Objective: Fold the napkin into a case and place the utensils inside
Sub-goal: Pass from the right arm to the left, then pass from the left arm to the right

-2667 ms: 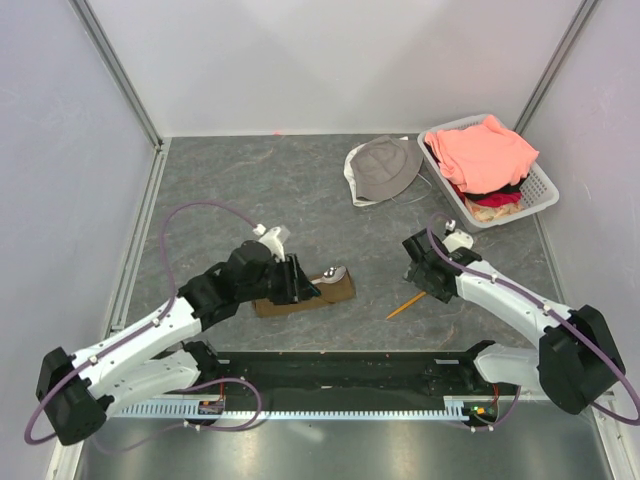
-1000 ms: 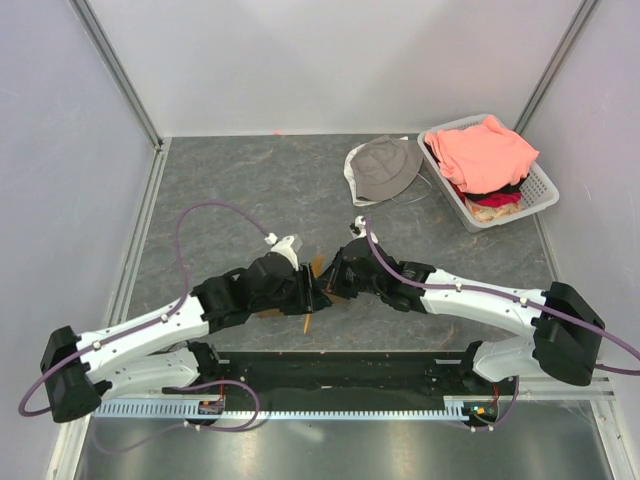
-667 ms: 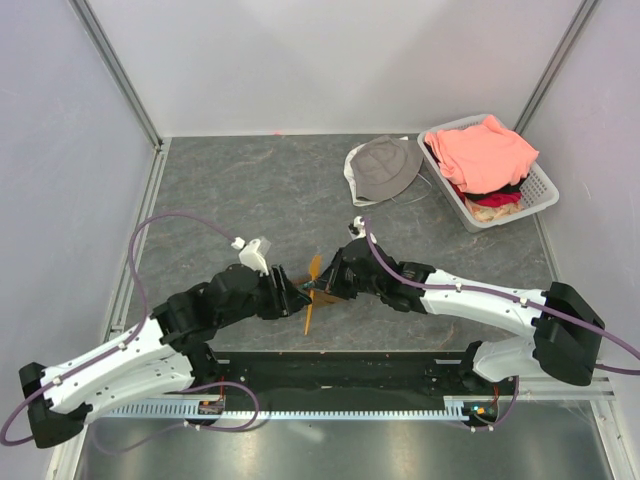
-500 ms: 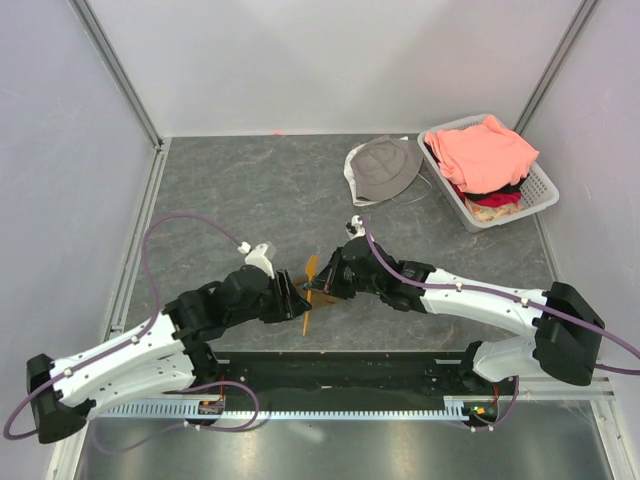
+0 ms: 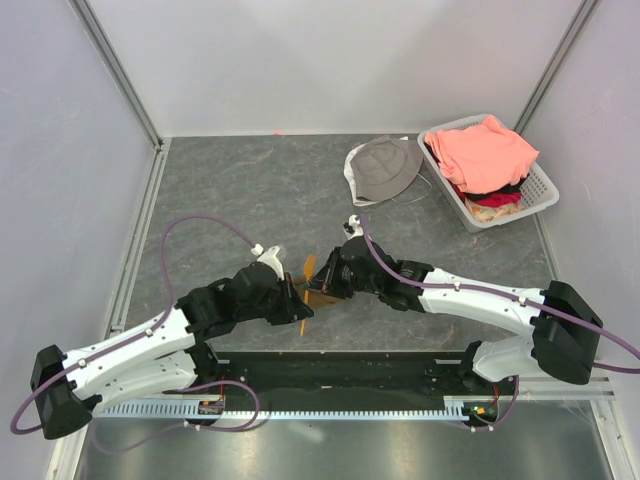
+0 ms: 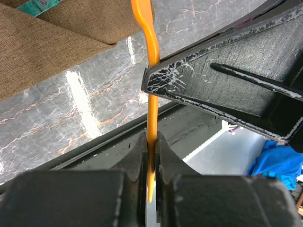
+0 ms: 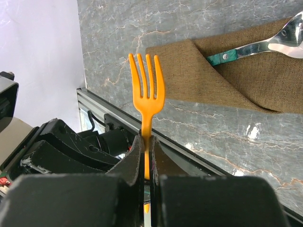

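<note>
L gripper (image 6: 150, 144), open a moment ago, now pinches orange fork (image 7: 147, 94) w/ R gripper (image 7: 147, 142) also clamped on it, near folded case (image 7: 265, 85) already holding green-handled utensil (image 7: 227, 55); fork insertion left.

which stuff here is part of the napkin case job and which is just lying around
Part of the job: orange fork, pinched by both the left gripper and the right gripper; brown napkin case; green-handled utensil, partly under its fold.
Just lying about: grey hat; white basket; pink clothes piled in it.
</note>
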Controlling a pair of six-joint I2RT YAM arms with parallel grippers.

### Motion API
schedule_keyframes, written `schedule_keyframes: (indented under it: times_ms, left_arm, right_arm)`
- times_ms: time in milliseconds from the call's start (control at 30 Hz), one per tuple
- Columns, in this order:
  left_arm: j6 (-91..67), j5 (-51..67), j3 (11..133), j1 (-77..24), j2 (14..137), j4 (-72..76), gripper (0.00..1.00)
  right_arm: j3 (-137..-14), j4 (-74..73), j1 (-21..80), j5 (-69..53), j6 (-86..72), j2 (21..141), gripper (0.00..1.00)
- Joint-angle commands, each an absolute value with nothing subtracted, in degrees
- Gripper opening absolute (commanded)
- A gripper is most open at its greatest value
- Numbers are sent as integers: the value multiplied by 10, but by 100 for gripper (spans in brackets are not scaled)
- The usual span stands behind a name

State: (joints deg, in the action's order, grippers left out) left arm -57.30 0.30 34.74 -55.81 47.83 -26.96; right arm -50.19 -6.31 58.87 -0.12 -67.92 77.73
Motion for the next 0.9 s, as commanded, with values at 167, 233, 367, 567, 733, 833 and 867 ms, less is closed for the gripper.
schedule_keyframes:
  times_ms: [167, 233, 367, 567, 733, 833, 867]
  left_arm:
    - [-536, 11, 356, -532, 452, -302, 2]
    - [-525, 19, 359, -529, 451, -306, 2]
    - [-501, 40, 367, -525, 447, -318, 2]
    - [-449, 87, 386, -518, 439, -365, 2]
    - [-402, 206, 376, -512, 429, -347, 2]
    - [-394, 251, 372, -512, 431, -339, 2]
    - [-391, 257, 372, -512, 432, -339, 2]
  right_arm:
    - [-509, -50, 590, -6, -639, 753, 10]
    - [-503, -52, 585, -4, -628, 745, 10]
    - [-502, -54, 547, -66, -538, 724, 48]
    - [-522, -123, 447, -179, -264, 708, 86]
    - [-531, -123, 425, -307, -161, 729, 81]
    - [-525, -97, 426, -399, -136, 740, 72]
    - [-524, -84, 425, -414, -135, 742, 70]
